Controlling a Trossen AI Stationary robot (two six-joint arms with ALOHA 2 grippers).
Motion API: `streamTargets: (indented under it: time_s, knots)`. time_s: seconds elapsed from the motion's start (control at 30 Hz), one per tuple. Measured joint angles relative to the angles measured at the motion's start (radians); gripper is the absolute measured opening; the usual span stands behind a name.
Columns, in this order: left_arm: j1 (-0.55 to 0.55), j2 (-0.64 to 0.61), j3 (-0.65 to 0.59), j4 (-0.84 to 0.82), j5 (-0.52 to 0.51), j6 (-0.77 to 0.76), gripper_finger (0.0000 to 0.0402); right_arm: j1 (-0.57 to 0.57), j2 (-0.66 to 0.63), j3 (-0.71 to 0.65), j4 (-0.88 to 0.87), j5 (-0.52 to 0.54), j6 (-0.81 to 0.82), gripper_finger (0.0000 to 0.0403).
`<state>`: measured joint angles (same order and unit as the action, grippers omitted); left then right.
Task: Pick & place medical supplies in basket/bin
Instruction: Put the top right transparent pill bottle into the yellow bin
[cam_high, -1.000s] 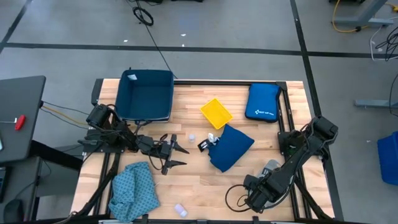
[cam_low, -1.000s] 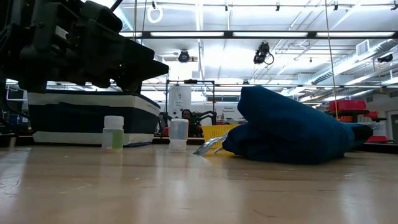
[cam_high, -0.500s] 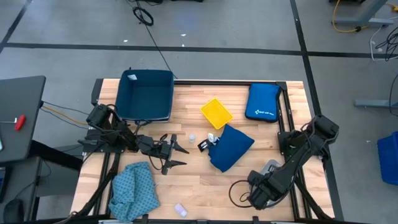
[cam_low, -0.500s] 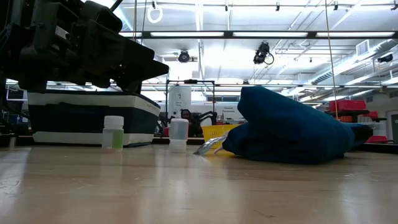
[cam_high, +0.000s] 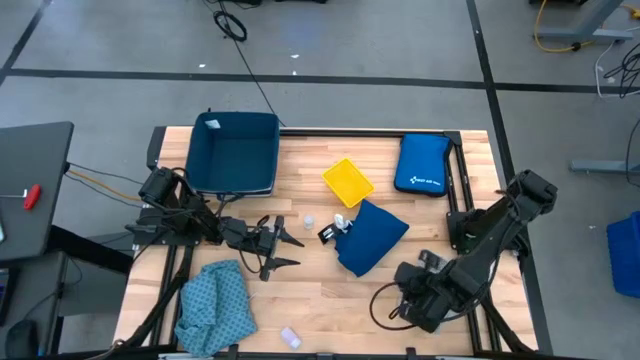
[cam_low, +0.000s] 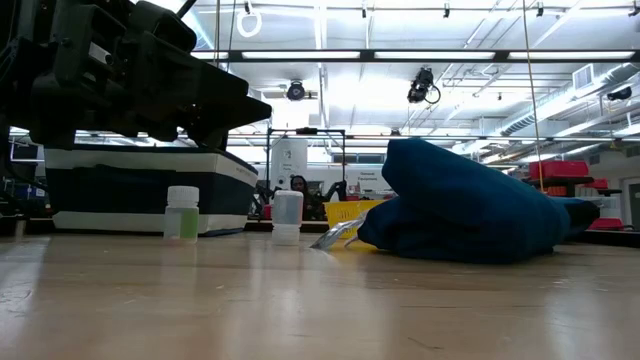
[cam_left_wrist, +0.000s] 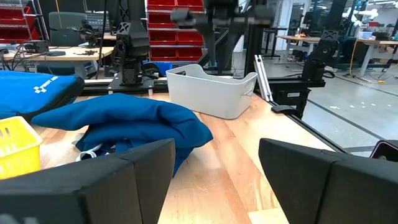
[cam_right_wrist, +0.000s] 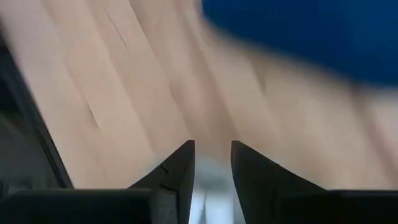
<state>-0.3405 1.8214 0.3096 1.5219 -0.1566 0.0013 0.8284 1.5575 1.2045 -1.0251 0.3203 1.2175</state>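
1. My right fingers (cam_right_wrist: 210, 163) hang low over the counter (cam_high: 320, 280) with a narrow gap; whether anything sits between them I cannot tell, so closing may catch nothing.
2. My left fingers (cam_high: 281, 249) stand wide and empty near 2 vials (cam_low: 182, 213); a careless sweep could topple them.
3. The navy cloth (cam_high: 372, 236) lies mid-counter, the teal cloth (cam_high: 215, 305) near the front, well apart from the bin (cam_high: 235, 153); either could drape over its rim.

I am seeing a teal patterned cloth (cam_high: 215, 306), a navy blue cloth (cam_high: 372, 236), a yellow basket (cam_high: 347, 181), a dark blue bin (cam_high: 236, 152), and a pale wooden table (cam_high: 320, 290).
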Motion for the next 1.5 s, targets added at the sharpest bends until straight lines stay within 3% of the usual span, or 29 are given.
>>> streamTargets:
  time_s: [0.23, 0.37, 0.47, 0.6, 0.7, 0.83, 0.93, 1.07, 1.27, 1.5]
  knots:
    - [0.000, 0.000, 0.000, 0.004, 0.000, -0.002, 0.0236, -0.004, -0.021, -0.011, 0.285, 0.475, -0.429, 0.0105]
    - [0.000, -0.001, 0.000, 0.053, 0.001, -0.006, 0.0236, -0.024, -0.021, -0.128, 0.634, 0.645, -0.677, 0.0105]
    - [0.000, -0.024, -0.001, 0.050, 0.001, -0.010, 0.0236, -0.054, -0.021, -0.305, 1.099, 0.616, -0.895, 0.0105]
    - [0.000, -0.060, -0.001, 0.048, 0.000, -0.002, 0.0236, -0.135, 0.013, -0.564, 1.793, 0.363, -1.095, 0.0105]
    - [0.002, -0.083, -0.015, 0.047, -0.017, 0.006, 0.0236, -0.196, 0.041, -0.665, 2.088, 0.207, -1.146, 0.0105]
    - [0.027, -0.096, -0.062, 0.035, -0.122, -0.020, 0.0236, -0.274, 0.046, -0.686, 2.102, 0.130, -1.190, 0.0105]
    - [0.074, -0.096, -0.092, 0.013, -0.142, -0.089, 0.0236, -0.334, 0.046, -0.677, 2.089, 0.080, -1.220, 0.0105]
    - [0.146, -0.096, -0.094, -0.052, -0.090, -0.164, 0.0237, -0.399, 0.046, -0.673, 2.079, 0.016, -1.247, 0.0105]
    - [0.194, -0.096, -0.057, -0.104, -0.046, -0.159, 0.0254, -0.447, 0.046, -0.673, 2.070, 0.001, -1.260, 0.0105]
    - [0.225, -0.096, 0.034, -0.391, -0.050, -0.154, 0.0259, -0.453, 0.046, -0.673, 2.040, -0.011, -1.260, 0.0105]
